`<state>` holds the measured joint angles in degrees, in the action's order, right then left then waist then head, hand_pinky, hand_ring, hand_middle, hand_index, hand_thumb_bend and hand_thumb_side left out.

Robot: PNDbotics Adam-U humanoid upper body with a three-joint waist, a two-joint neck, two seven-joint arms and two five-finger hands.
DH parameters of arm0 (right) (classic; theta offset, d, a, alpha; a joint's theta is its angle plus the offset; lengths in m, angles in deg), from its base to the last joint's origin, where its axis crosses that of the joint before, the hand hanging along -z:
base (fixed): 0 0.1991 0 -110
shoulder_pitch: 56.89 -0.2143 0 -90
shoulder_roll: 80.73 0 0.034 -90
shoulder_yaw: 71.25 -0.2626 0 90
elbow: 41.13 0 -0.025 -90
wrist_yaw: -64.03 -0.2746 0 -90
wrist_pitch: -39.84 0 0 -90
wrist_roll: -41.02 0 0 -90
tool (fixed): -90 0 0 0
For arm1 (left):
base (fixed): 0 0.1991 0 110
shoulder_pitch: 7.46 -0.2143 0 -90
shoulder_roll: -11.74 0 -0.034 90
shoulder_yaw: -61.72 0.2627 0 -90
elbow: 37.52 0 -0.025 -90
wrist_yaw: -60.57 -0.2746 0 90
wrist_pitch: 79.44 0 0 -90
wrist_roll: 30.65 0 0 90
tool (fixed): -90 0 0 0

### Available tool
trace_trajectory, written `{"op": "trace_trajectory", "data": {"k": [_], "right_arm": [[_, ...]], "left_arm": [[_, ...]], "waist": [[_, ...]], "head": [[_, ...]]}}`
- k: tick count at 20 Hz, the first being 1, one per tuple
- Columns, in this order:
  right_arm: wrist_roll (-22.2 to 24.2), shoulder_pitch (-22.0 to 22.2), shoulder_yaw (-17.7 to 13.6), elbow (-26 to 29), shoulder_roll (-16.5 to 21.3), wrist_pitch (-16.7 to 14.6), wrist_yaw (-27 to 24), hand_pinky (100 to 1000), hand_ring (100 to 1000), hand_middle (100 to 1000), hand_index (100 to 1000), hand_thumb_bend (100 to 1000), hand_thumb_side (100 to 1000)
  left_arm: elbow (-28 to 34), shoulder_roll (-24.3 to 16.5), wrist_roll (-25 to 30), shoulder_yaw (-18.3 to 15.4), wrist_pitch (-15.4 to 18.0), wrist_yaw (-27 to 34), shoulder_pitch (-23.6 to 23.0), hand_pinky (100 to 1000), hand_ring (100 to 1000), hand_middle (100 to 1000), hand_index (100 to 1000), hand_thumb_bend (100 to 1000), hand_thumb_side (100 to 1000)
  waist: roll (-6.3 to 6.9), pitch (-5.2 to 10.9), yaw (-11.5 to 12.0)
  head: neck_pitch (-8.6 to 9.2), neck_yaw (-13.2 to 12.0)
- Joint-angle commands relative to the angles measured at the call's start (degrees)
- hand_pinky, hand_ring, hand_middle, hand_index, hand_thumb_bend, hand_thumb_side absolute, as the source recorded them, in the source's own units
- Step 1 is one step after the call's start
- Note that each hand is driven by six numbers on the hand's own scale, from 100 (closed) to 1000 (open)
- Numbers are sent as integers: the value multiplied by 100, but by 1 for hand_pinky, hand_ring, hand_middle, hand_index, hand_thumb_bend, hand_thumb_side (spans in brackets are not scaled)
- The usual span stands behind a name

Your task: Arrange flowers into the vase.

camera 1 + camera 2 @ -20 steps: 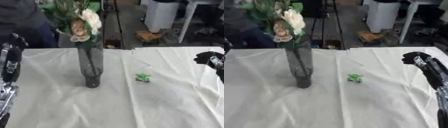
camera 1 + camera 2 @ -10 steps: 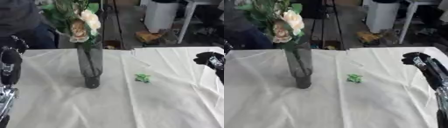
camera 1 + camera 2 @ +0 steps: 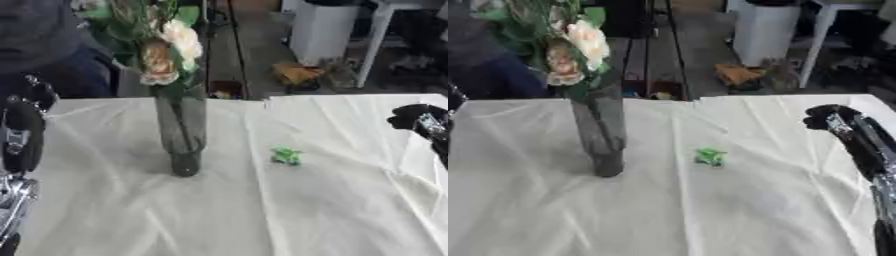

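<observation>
One small green scrap (image 3: 285,155) lies loose on the white-clothed worktop (image 3: 262,210), near the vase (image 3: 182,135) on its right side but apart from it. The vase stands upright left of centre with the flowers (image 3: 162,55) already in it. My left robot hand (image 3: 22,135) hangs at the left edge; I cannot tell how its fingers sit. My right robot hand (image 3: 837,122) is curled, holding nothing, at the right edge. I judge the arranging about done; if the scrap belongs in, I'd pinch it from above, slowly. Since a second ago nothing on the cloth has shifted and both hands have barely moved.
</observation>
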<state>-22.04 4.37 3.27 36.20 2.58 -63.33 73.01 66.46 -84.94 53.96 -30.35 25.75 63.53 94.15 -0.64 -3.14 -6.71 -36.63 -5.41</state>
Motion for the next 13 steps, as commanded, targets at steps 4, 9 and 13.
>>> {"op": "trace_trajectory", "data": {"k": [4,9,13], "right_arm": [[-11,-66,-2,163,73,9,-20,789,741,518,718,100,801],[-7,-67,-1,152,80,8,-13,789,741,517,714,100,801],[-6,-71,-3,153,81,4,-15,789,741,517,713,100,801]], "left_arm": [[30,-75,63,-1,33,9,21,769,740,732,816,826,948],[12,-58,81,9,34,25,19,768,738,731,814,824,949],[-8,-57,87,2,36,29,3,768,738,731,814,822,950]], "waist": [[9,67,2],[2,67,3],[3,71,-1]], "head": [[28,22],[27,62],[43,119]]}}
